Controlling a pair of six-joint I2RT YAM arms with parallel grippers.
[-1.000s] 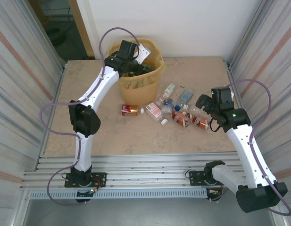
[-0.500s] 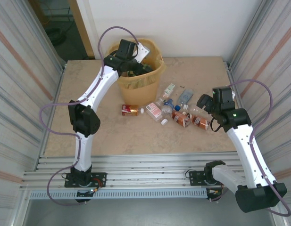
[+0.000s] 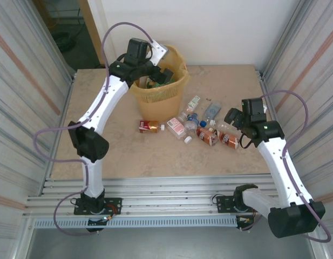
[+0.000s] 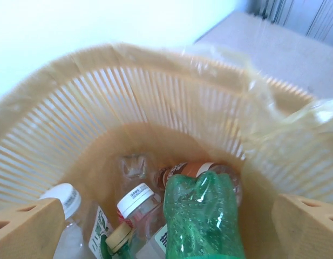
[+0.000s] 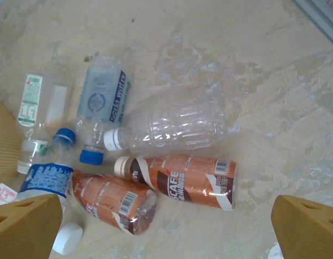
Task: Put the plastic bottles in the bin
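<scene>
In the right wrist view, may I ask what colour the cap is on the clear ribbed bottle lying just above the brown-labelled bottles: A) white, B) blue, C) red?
A: the clear ribbed bottle carries a white cap at its left end.

The bin [image 3: 155, 97] is standing at the far side of the table [image 3: 123, 154], with bottles [image 4: 201, 216] lying inside it. The other bottles [image 3: 208, 135] are lying on the table in front of it, to its right.
</scene>
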